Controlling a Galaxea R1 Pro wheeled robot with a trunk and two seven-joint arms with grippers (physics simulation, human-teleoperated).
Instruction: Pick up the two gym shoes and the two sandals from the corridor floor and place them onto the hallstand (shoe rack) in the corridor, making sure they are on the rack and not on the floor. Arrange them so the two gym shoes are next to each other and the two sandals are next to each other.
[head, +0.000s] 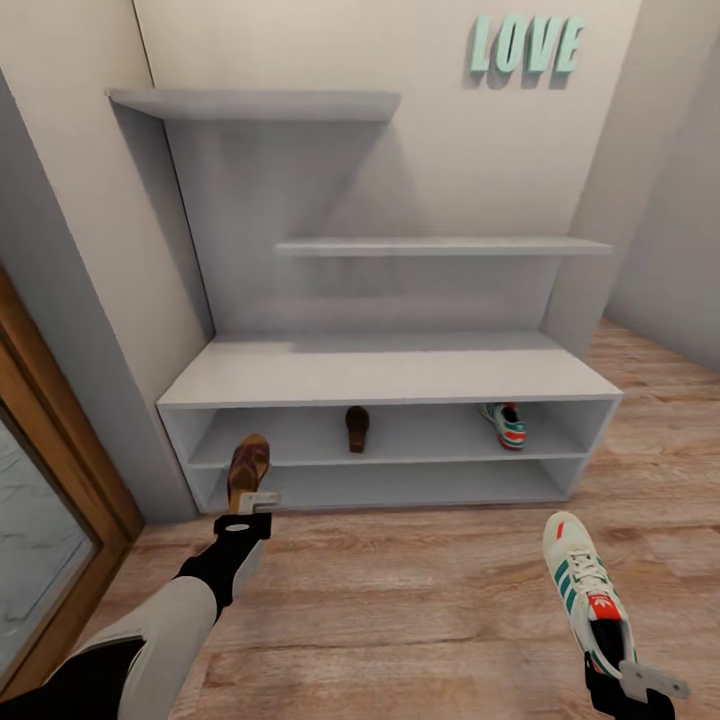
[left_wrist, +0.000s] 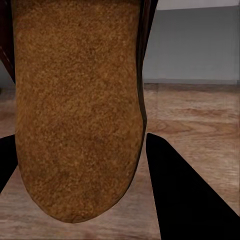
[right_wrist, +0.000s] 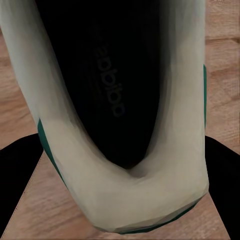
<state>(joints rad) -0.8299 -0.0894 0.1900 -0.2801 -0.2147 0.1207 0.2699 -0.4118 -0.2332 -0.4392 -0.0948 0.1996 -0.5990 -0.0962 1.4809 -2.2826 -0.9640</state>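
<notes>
Shoe rack (head: 390, 375), top surface bare; upper shelf holds 1 sandal (head: 357, 428) mid, 1 sneaker (head: 506, 424) near right edge, gap between. Left hand (head: 257, 500) grips 2nd sandal (head: 247, 468) at rack front; right hand (head: 640, 680) grips 2nd sneaker (head: 585, 595) over floor (head: 400, 610).

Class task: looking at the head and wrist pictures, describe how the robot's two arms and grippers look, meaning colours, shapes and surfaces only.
The left arm has a smooth pale grey-white forearm shell with a black section nearer the body and a black wrist. The left gripper has flat light grey fingers on a black base. The right gripper is similar: angular light grey fingers, black base. In the wrist views the fingers appear as plain black wedges.
</notes>
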